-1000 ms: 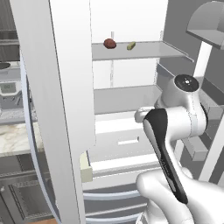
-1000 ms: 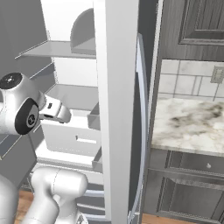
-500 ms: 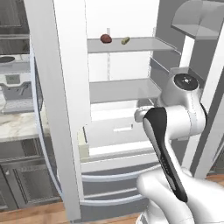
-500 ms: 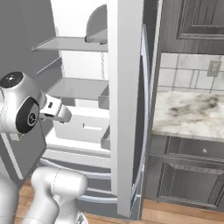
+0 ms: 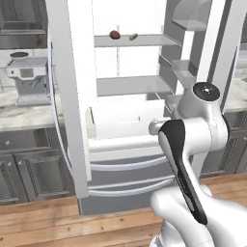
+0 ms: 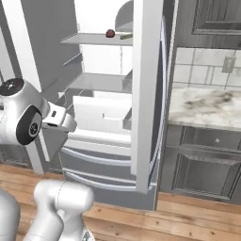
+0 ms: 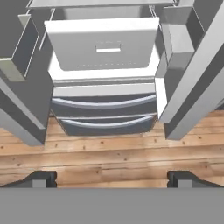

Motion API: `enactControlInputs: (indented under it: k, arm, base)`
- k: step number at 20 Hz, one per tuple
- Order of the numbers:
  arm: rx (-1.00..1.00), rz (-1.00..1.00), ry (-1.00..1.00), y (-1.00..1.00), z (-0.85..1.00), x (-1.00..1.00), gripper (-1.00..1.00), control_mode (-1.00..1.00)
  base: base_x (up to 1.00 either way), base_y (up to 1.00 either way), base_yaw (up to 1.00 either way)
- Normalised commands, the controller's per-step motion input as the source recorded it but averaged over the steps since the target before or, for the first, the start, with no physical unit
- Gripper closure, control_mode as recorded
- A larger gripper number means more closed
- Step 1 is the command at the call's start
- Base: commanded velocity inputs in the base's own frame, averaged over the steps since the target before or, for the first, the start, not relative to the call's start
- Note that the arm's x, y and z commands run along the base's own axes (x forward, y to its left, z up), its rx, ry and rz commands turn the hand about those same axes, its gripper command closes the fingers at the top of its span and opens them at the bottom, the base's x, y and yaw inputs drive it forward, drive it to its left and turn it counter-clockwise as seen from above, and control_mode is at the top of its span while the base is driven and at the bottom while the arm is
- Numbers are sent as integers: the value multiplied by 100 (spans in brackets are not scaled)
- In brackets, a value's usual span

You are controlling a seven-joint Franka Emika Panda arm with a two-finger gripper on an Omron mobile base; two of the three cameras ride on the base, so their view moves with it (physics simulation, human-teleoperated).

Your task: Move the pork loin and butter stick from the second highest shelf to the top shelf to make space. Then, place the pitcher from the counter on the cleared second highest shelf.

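Left base view: pork loin (image 5: 114, 34) and butter stick (image 5: 133, 36) side by side on an upper fridge shelf (image 5: 144, 40), high above and beyond the gripper (image 7: 111, 177), which hangs fully open and empty, aimed down at the drawers, as the base backs away from the fridge.

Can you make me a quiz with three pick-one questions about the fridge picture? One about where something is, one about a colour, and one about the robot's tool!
1. Where is the pork loin?
A. on a fridge shelf
B. on the floor
C. in the tool

2. What colour is the floor?
A. blue
B. wooden brown
C. black

3. How is the tool?
A. shut on butter
B. shut on nothing
C. open and empty

Answers: 1 A, it sits beside the butter stick on that shelf. 2 B, brown planks. 3 C, the tips stand wide apart.
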Motion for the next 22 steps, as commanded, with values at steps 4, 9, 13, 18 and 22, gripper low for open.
enactControlInputs:
  k: [4,9,13,18,22]
  arm:
    - [0,0,0,0,0,0,-100,100]
    - [0,0,0,0,0,0,-100,100]
    - [0,0,0,0,0,0,-100,100]
    - [0,0,0,0,0,0,-100,100]
    - [0,0,0,0,0,0,-100,100]
  base:
    - [-60,0,22]
    - [-48,4,31]
    - [-9,29,48]
    - [24,45,58]
    - [74,57,50]
